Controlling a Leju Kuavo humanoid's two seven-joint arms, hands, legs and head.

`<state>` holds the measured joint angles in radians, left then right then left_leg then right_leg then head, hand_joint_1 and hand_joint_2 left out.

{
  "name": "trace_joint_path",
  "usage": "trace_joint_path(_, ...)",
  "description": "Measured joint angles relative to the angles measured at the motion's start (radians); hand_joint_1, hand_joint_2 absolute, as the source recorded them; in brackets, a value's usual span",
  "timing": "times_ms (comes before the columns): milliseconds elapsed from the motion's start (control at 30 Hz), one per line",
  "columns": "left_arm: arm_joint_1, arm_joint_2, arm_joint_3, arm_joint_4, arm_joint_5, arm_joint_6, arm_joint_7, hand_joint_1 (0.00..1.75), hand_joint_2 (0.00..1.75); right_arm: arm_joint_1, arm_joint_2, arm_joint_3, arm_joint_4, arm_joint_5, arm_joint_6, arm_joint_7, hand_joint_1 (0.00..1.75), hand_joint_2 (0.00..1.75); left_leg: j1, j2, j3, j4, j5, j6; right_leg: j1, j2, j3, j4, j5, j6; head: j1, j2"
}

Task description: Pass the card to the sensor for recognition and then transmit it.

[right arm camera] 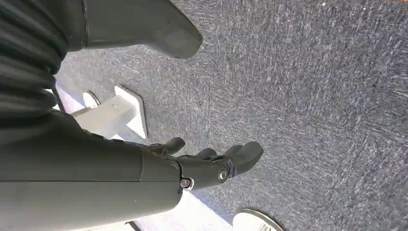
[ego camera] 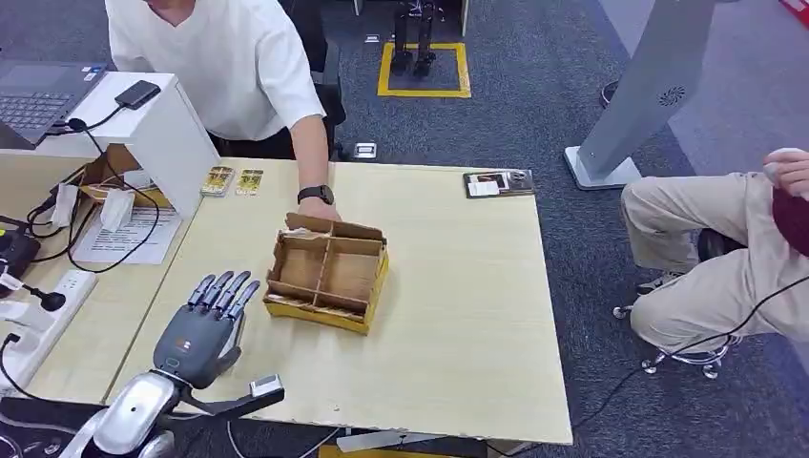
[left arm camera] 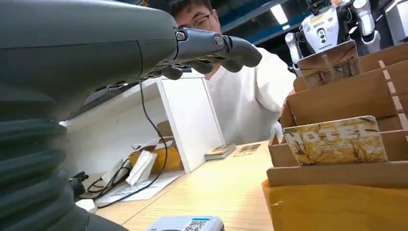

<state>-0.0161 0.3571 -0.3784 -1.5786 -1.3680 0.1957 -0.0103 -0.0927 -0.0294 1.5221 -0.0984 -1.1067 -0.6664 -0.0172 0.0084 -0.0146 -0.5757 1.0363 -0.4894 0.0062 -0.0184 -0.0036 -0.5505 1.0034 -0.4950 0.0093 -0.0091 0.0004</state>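
Just one cardboard box [ego camera: 327, 274], four compartments; two cards [left arm camera: 335, 140] upright inside.

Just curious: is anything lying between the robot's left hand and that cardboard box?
No. In the head view, bare tabletop separates the left hand from the cardboard box.

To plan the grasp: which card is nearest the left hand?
The card standing in the box's near compartment; another card stands farther back, two cards lie by the stand.

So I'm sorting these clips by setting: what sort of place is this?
Probably a robotics lab mocked up as a hotel front desk: a yellow cardboard divided box holding a card printed HOTEL, a grey open laptop, and a white humanoid robot standing behind.
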Motion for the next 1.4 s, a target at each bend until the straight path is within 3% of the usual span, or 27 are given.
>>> trace_joint_path(233,-0.011,-0.005,-0.004,0.018,-0.024,-0.018,-0.002,0.0,1.75,-0.001,0.0,0.0,0.0,0.003,0.0,0.001,0.0,1.75,0.0,0.0,0.0,0.0,0.0,0.0,0.0,0.0,0.0,0.0,0.0,0.0,0.0,0.0)
trace_joint_path(733,-0.085,-0.069,-0.077,0.133,-0.048,0.005,0.006,0.02,1.75,-0.007,-0.002,0.004,0.0,0.015,0.003,0.004,0.0,1.75,0.0,0.0,0.0,0.0,0.0,0.0,0.0,0.0,0.0,0.0,0.0,0.0,0.0,0.0)
trace_joint_path(767,-0.088,-0.073,-0.078,0.139,-0.05,0.006,0.009,0.17,1.75,-0.007,-0.002,0.004,0.0,0.016,0.003,0.004,0.0,1.75,0.0,0.0,0.0,0.0,0.0,0.0,0.0,0.0,0.0,0.0,0.0,0.0,0.0,0.0)
trace_joint_path(800,-0.09,-0.076,-0.079,0.143,-0.05,0.007,0.011,0.84,1.75,-0.007,-0.002,0.004,0.0,0.017,0.003,0.004,0.0,1.75,0.0,0.0,0.0,0.0,0.0,0.0,0.0,0.0,0.0,0.0,0.0,0.0,0.0,0.0)
trace_joint_path(933,-0.094,-0.087,-0.082,0.162,-0.048,0.015,0.018,0.84,1.75,-0.007,-0.002,0.005,0.0,0.018,0.003,0.005,0.0,1.75,0.0,0.0,0.0,0.0,0.0,0.0,0.0,0.0,-0.001,0.0,0.0,0.0,0.0,0.0)
trace_joint_path(967,-0.094,-0.089,-0.085,0.166,-0.048,0.017,0.018,1.75,1.75,-0.007,-0.002,0.006,0.0,0.018,0.003,0.005,0.0,1.75,0.0,0.0,0.0,0.0,0.0,0.0,0.0,0.0,-0.001,0.0,0.0,0.0,0.0,0.0)
trace_joint_path(1400,-0.099,-0.115,-0.087,0.18,-0.043,0.066,0.039,1.75,1.75,-0.007,-0.003,0.006,0.0,0.017,0.004,0.003,0.0,1.75,0.0,0.0,0.0,0.0,0.0,0.0,0.0,0.0,0.0,0.0,0.0,0.0,0.0,0.0)
